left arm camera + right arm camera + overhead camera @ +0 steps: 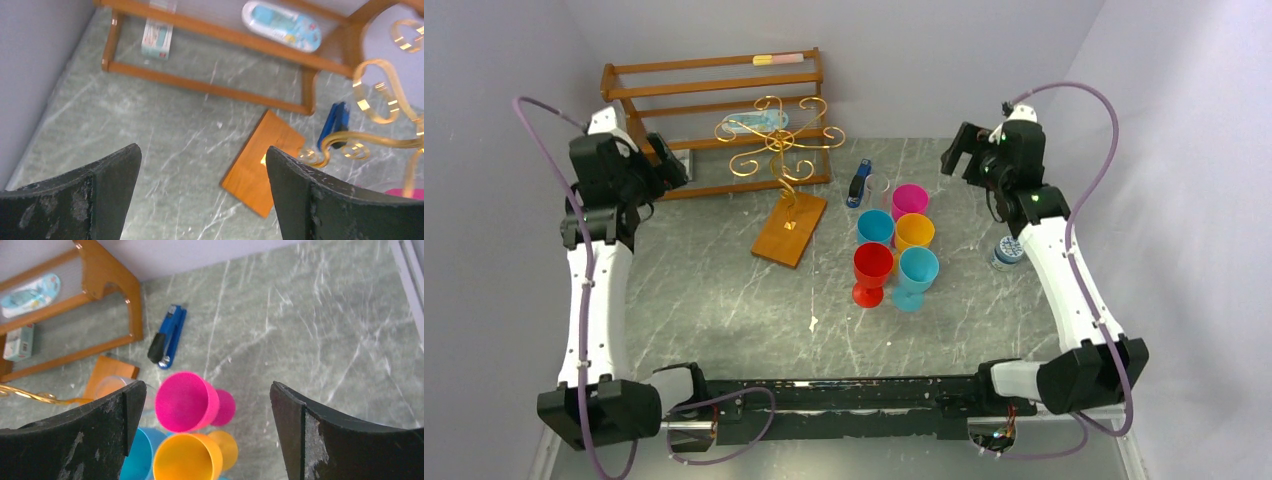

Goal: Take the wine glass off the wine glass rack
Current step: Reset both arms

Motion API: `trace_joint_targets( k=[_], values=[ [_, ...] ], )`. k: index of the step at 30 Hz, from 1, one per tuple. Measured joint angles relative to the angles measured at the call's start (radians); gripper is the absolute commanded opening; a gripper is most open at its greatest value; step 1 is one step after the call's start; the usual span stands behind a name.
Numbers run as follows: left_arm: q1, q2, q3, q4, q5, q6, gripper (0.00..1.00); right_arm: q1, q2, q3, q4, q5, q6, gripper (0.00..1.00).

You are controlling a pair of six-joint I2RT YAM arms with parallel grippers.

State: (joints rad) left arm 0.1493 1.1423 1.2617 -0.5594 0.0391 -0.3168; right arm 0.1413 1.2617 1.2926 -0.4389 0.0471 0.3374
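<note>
The wine glass rack (pixel 779 140), a gold wire tree on an orange-brown base (pixel 790 228), stands mid-table; I see no glass on its curled arms (pixel 380 95). Right of it stand several coloured goblets: pink (pixel 910 200), blue (pixel 875 227), orange (pixel 914 231), red (pixel 873 272) and teal (pixel 916 277). A clear wine glass (pixel 116 387) stands upright beside the pink one (pixel 182 402), partly hidden by my right finger. My right gripper (pixel 207 395) hangs open high above the goblets. My left gripper (pixel 202 155) is open and empty, left of the rack.
A brown slatted shelf rack (pixel 714 90) stands against the back wall with a blue-white packet (pixel 282 25) on it and a small box (pixel 157 35) beneath. A blue stapler (pixel 167 337) lies behind the goblets. A small patterned jar (pixel 1007 252) sits by the right arm.
</note>
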Motion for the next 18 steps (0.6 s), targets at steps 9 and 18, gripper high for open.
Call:
trace_joint_targets(
  k=[9,18],
  values=[
    [0.007,0.028,0.173,-0.023,0.064,0.026,0.99,-0.001,0.08,0.196,-0.069,-0.027,-0.036,1.0],
    [0.007,0.027,0.138,-0.053,0.121,0.017,0.99,-0.002,0.074,0.196,-0.133,-0.082,-0.04,1.0]
  ],
)
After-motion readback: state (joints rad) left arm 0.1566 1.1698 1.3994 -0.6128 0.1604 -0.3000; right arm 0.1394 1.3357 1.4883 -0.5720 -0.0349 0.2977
